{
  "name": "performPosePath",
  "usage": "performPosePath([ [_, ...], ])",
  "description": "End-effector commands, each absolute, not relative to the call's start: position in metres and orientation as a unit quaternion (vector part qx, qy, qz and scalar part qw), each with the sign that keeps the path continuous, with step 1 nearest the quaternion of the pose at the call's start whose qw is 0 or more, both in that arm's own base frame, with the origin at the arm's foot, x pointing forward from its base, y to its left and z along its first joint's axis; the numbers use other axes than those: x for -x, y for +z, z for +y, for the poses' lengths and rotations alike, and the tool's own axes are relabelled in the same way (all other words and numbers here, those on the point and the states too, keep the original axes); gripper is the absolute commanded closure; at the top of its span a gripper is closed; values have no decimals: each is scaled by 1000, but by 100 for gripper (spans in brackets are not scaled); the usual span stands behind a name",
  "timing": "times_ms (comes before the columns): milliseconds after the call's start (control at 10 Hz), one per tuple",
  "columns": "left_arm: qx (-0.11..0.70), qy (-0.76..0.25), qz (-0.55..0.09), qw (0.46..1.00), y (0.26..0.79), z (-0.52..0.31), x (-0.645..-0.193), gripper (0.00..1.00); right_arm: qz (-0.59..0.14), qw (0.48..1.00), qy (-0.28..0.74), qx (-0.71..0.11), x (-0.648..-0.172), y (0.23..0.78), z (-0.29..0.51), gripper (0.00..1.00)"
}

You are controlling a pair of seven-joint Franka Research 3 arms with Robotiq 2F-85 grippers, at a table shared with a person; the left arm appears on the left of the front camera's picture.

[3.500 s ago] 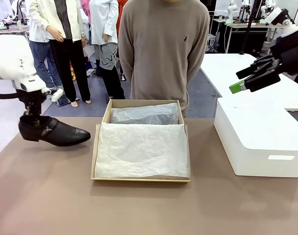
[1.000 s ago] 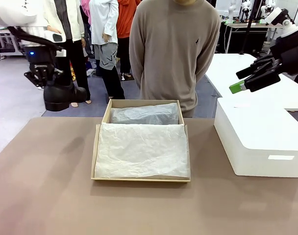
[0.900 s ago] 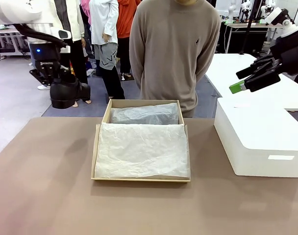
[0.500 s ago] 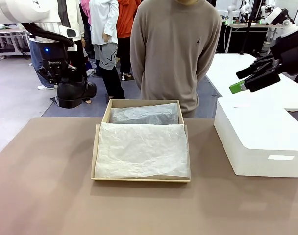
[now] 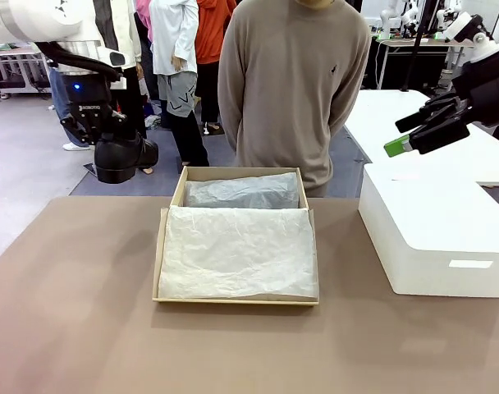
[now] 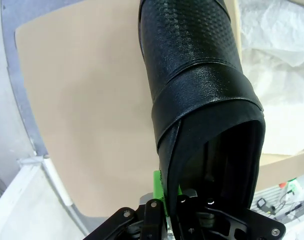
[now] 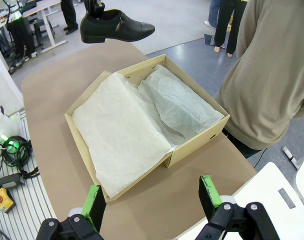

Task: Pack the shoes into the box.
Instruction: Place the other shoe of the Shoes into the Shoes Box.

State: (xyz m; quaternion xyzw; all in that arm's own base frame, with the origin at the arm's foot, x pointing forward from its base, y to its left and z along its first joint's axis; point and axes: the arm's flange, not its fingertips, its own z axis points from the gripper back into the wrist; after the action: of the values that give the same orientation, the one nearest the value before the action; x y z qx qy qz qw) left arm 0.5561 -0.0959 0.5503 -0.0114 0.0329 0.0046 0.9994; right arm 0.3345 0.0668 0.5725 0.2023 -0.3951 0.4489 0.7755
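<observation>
One black shoe (image 5: 122,156) hangs clamped in the left end effector (image 5: 102,135), high above the desk (image 5: 85,328), left of one open, paper-lined box (image 5: 169,205). The right end effector (image 5: 399,137) stands apart, empty.

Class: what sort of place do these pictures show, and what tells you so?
Probably a robotics lab: a left gripper holds a shoe above a table, with cables and a red stop button beside it.

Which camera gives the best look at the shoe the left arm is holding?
The right wrist view: the shoe hangs side-on, whole from heel to toe. The front view shows it end-on under the left gripper. The left wrist view has a close-up of its opening and upper.
</observation>
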Motion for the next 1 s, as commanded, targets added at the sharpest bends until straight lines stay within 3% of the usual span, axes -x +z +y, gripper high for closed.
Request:
performPosePath([
  [0, 1, 93, 16, 996, 561, -128, -553, 100, -402, 766, 455, -211, -337, 572, 66, 0],
  [500, -20, 255, 20, 967, 588, -203, -543, 100, -402, 766, 455, -211, -337, 572, 66, 0],
  [900, -18, 300, 4, 954, 589, -256, -534, 100, -402, 766, 455, -211, -337, 572, 66, 0],
])
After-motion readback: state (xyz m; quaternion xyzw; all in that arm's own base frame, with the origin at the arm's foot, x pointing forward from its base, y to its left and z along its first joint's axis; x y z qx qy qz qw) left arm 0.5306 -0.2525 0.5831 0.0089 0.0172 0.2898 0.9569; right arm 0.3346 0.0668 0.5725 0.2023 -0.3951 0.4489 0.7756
